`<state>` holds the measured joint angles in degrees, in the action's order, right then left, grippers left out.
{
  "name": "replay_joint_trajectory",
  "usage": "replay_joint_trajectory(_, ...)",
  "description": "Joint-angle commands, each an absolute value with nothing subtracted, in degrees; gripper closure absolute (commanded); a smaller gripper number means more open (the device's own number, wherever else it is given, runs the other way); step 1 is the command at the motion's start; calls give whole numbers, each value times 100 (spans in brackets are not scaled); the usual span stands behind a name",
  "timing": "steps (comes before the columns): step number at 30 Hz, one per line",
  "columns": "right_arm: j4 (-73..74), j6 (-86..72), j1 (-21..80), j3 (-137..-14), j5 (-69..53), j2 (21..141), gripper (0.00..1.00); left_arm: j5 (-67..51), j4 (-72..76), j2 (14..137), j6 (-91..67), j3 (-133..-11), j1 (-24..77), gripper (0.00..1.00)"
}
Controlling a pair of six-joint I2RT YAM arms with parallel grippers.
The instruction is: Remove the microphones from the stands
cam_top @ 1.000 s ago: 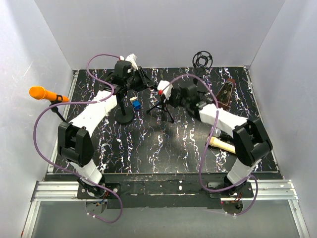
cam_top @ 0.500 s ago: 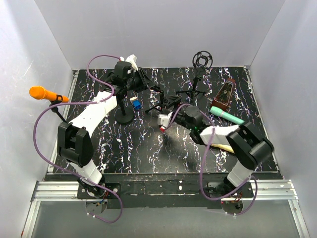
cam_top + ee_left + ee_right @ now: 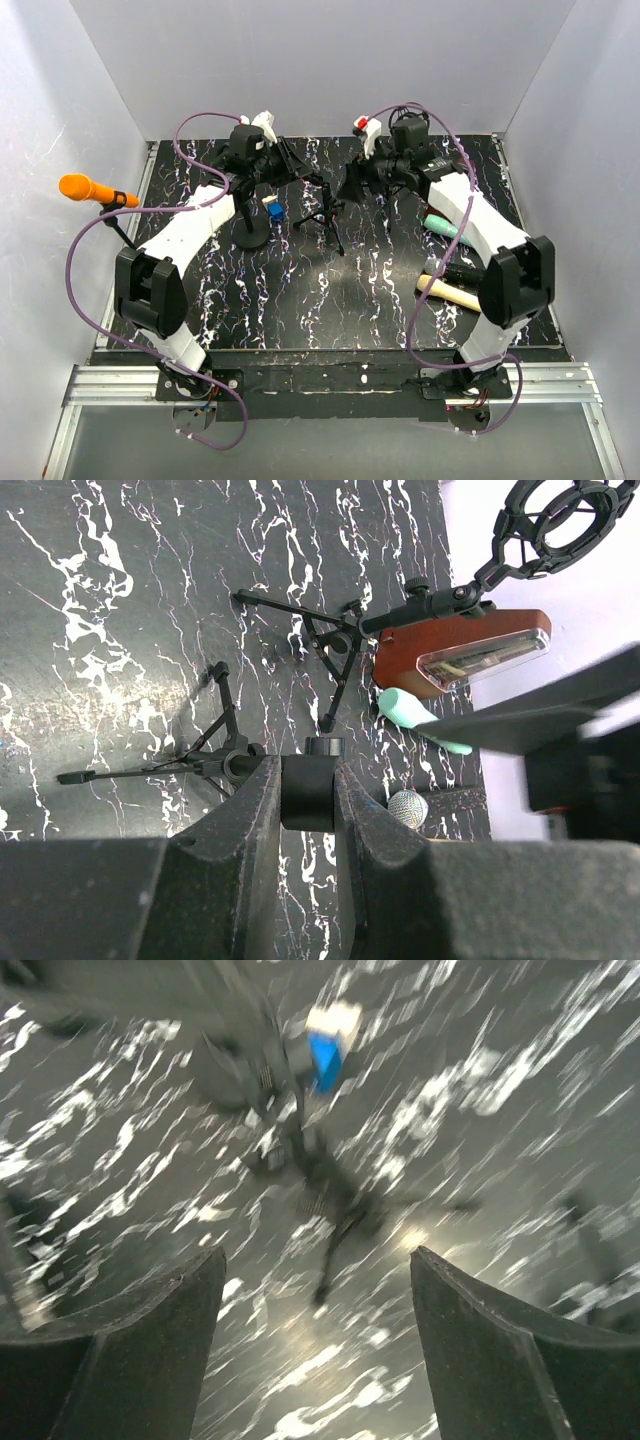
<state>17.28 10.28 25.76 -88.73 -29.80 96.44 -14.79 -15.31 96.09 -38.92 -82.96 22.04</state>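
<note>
Microphone (image 3: 85,188) is the orange one. It's sitting in a black clip and hangs out past the left edge of the table (image 3: 300,320), abt halfway back. Long axis runs roughly left-right, nearly level. The orange head points at the left wall and the tail end is in the clip. Nothing's touching it rn, both arms are well apart from it.

Nearest stuff is by the right edge. There's a pale yellow mic, then a silver-headed mic (image 3: 407,807), then a teal mic (image 3: 440,225) lying flat a bit further back.

Mid table: the stand (image 3: 250,235) has a round black base towards the left side. A small blue block (image 3: 274,211) is just beside it, and a little tripod (image 3: 325,215) is right of that.

Left gripper (image 3: 308,780) has its fingers squeezed tight on a black post (image 3: 308,795) w/ a knob on top, no gap either side in the wrist cam. Looks like part of the little tripod, but I can't trace it down to the base bc the arm's in the way.

Right gripper (image 3: 318,1260) is up over the far part of the table. Fingers are spread wide w/ nothing between them, not touching anything. Its wrist view is badly blurred; you just make out the blue block and tripod legs below.

Far right corner: wooden metronome (image 3: 460,660) and a black shock mount (image 3: 555,525) ring on its own tripod.
</note>
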Motion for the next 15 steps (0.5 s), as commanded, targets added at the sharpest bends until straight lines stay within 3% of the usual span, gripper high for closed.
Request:
replay_joint_trajectory(1,3428,-202,2452,-8912,-4236,10045,23,-1354,-1934,9518,-3858,-8156,2083,100)
replay_joint_trajectory(4,3323,-438,2443,-9026,-4140,10230,28,-1362,-1942,9527,-3858,-8165,2074,100)
replay_joint_trajectory(15,2682,-1423,2259,-9264,-4061,10766,26,-1389,-1951,9571,-3867,-8183,2039,100)
